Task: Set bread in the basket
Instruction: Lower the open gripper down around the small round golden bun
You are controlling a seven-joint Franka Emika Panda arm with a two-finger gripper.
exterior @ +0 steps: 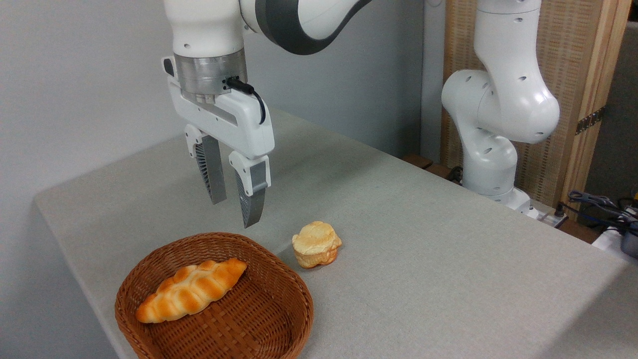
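The single camera view shows a grey counter (pixel 398 239) running from the left wall back toward the right. The bun (pixel 316 244) sits on the bare counter, just beside the right rim of the basket (pixel 294 319) but outside it, apart from the wicker by a narrow strip of counter. It is small and lumpy, pale gold on top with orange-brown edges, and rests slightly tilted. The basket is a shallow, rounded brown wicker bowl near the front left corner of the counter, partly cut off by the bottom edge of the frame. Inside it lies a long braided loaf (pixel 192 290), set diagonally with one end low at the left and the other raised toward the right. The end effector (pixel 234 212) hangs in the air above the far rim of the basket, to the upper left of the bun and well clear of it. Its two grey fingers (pixel 252 199) point downward with a clear gap between them, so it is open and holds nothing. A black cable (pixel 251 97) loops from its wrist. The white arm's base (pixel 491 149) stands at the far right edge of the counter, in front of a wooden screen (pixel 573 89), with some wires (pixel 598 204) at the right edge.
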